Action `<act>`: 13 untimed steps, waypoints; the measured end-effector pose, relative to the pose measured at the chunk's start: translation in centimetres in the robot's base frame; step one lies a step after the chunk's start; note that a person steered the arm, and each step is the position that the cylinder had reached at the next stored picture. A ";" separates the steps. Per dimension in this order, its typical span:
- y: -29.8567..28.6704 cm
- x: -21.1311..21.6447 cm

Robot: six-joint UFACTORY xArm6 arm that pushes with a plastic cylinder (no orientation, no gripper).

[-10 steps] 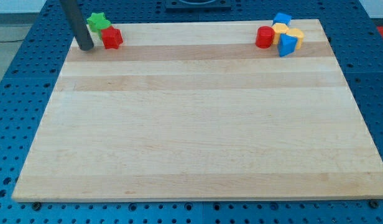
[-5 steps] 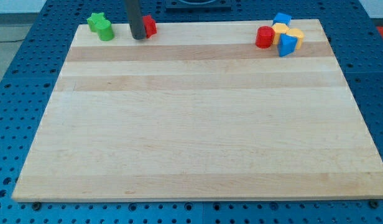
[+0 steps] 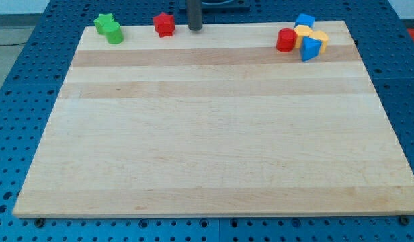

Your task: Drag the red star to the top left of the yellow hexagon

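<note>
The red star (image 3: pixel 164 25) lies at the top edge of the wooden board (image 3: pixel 214 128), left of centre. My tip (image 3: pixel 194 28) is a short way to the star's right and not touching it. The yellow hexagon (image 3: pixel 305 33) sits in a cluster at the view's top right, partly hidden by its neighbours. The star is far to the left of that cluster.
A green block (image 3: pixel 109 28) lies at the board's top left corner. In the top right cluster are a red cylinder (image 3: pixel 285 40), a blue block (image 3: pixel 304 21) at the back, a blue block (image 3: pixel 310 48) in front and a yellow block (image 3: pixel 320 37).
My tip swept right along the top edge, pushing the red star away from the green block. It has now passed the star and stands to its right.
</note>
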State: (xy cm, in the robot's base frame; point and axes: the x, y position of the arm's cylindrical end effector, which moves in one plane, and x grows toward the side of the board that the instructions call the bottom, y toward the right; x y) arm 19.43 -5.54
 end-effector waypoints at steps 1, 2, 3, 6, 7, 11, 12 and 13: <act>-1.8 -0.2; -1.8 -0.1; -1.0 2.8; -11.7 3.5; -11.8 2.1; -8.7 -0.2; -4.7 0.5; 2.9 1.9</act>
State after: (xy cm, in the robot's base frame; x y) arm 21.34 -2.66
